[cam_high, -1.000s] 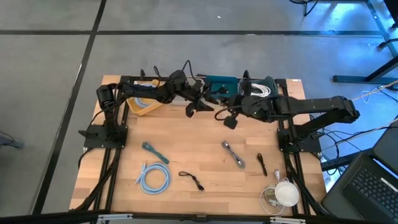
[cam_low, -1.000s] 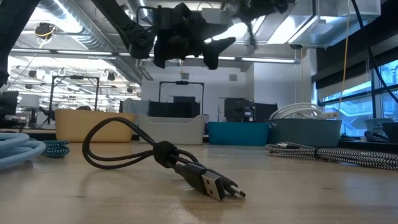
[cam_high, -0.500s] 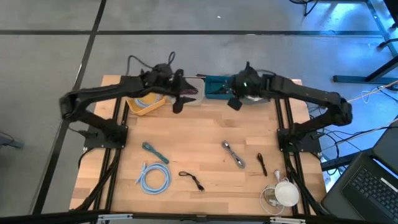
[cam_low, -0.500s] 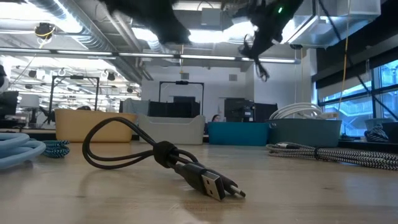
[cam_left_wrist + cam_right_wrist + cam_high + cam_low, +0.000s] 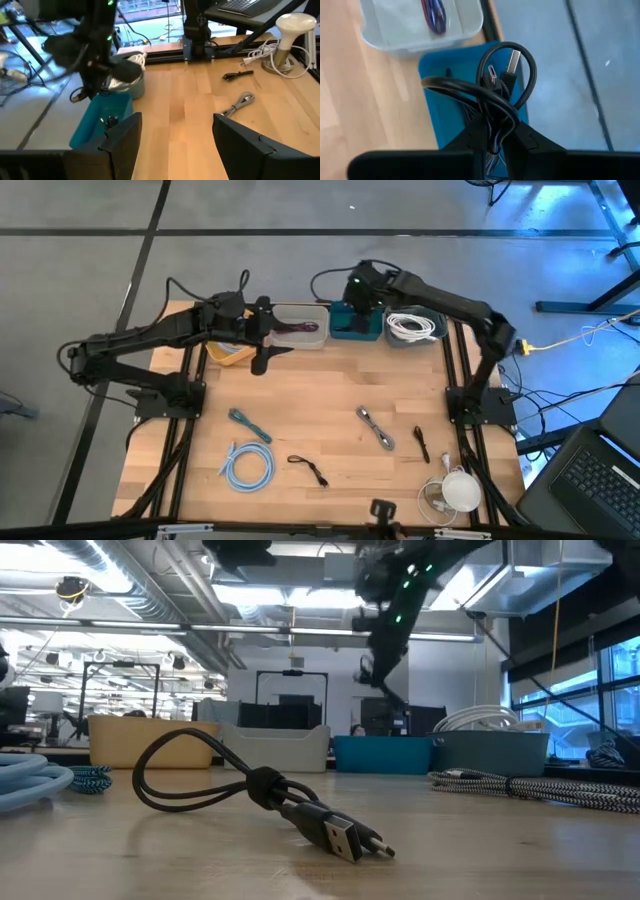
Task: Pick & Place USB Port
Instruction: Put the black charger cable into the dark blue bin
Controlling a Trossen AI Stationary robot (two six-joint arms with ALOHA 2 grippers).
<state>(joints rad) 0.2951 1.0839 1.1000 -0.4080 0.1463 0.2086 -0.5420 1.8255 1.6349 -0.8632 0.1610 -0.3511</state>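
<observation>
My right gripper [image 5: 497, 142] is shut on a coiled black USB cable [image 5: 487, 92] above the teal bin [image 5: 357, 328] at the table's far edge; it also shows in the high view [image 5: 356, 292] and the low view [image 5: 383, 635]. My left gripper [image 5: 268, 354] is open and empty, hovering near the clear bin [image 5: 300, 330] and the yellow bin [image 5: 230, 352]; in its wrist view [image 5: 175, 125] it faces the teal bin [image 5: 100, 122]. My right gripper pinches the bundled strands of the black cable [image 5: 495, 127] between its two fingers. The cable's loops and its two plugs [image 5: 512, 62] stick out past the fingertips. The cable is lifted clear above the teal bin [image 5: 440, 105].
A grey bin with a white cable [image 5: 413, 326] stands right of the teal bin. On the table lie a teal braided cable [image 5: 248, 423], a light-blue coil [image 5: 247, 465], a black cable [image 5: 308, 470], a grey braided cable [image 5: 376, 428], a small black cable [image 5: 421, 444] and a white round object [image 5: 461, 490].
My right gripper has carried the black cable toward the table's far edge, turning as it went, and now is over the teal bin. My left gripper has drawn back toward the table's left, from beside the teal bin to near the clear and yellow bins.
</observation>
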